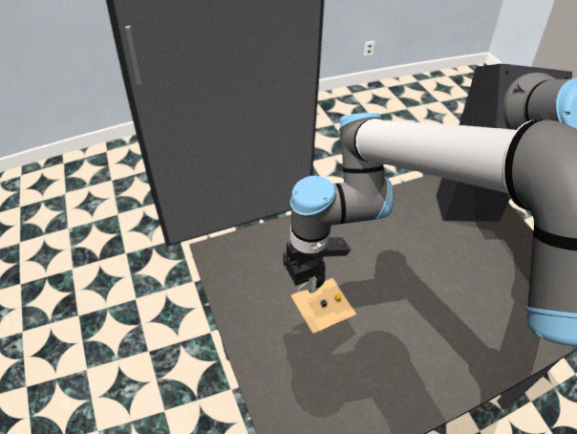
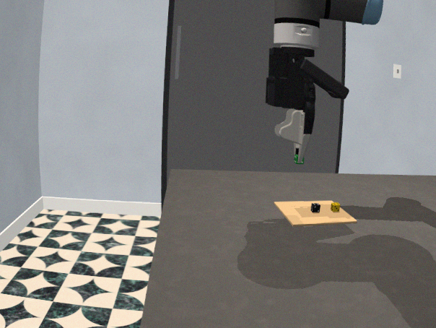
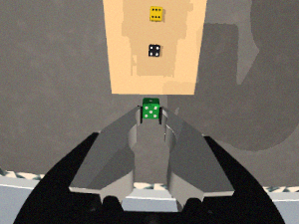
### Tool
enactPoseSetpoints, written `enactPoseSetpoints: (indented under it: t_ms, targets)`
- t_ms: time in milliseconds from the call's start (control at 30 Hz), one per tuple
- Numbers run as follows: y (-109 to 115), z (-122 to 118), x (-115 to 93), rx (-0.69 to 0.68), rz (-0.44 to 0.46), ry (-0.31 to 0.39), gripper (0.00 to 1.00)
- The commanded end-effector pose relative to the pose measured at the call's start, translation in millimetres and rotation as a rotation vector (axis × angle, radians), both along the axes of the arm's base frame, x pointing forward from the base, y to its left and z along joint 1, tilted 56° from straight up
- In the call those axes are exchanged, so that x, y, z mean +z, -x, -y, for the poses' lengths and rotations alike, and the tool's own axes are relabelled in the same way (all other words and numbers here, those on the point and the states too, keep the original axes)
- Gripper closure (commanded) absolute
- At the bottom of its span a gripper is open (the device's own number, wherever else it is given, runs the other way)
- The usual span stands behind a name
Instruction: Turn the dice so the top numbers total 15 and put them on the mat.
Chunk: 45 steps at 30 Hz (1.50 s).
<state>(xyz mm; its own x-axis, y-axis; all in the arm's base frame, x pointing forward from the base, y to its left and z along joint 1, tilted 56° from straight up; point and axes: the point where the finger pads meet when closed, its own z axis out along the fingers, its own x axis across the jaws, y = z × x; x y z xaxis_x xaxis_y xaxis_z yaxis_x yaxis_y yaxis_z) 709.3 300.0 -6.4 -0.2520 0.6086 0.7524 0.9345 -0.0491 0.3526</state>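
My gripper [image 3: 150, 108] is shut on a green die [image 3: 150, 110] and holds it well above the table, over the near edge of the tan mat [image 3: 154, 44]. The green die also shows at the fingertips in the exterior view [image 2: 299, 160]. The face towards the wrist camera shows five pips. A black die [image 3: 154, 50] sits flat on the mat with four pips up. A yellow die [image 3: 156, 13] sits flat on the mat beyond it, showing six pips. In the exterior view the black die [image 2: 315, 207] and the yellow die [image 2: 335, 206] sit side by side on the mat [image 2: 315, 213].
The mat lies on a dark grey table top [image 1: 382, 311]. A tall dark cabinet [image 1: 215, 110] stands behind the table's far edge. A dark box [image 1: 502, 124] stands at the table's back right. The floor [image 1: 96, 287] is tiled.
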Motion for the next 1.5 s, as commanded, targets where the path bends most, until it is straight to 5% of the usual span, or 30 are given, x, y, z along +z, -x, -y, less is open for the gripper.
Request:
enactPoseSetpoints:
  t_ms: [0,933,1467]
  targets:
    - [-4,-1,1,0.001,0.006,0.003,1.0]
    - [-26,-72,-48,0.0,0.006,0.003,1.0]
    - [-28,-76,-51,0.0,0.006,0.003,1.0]
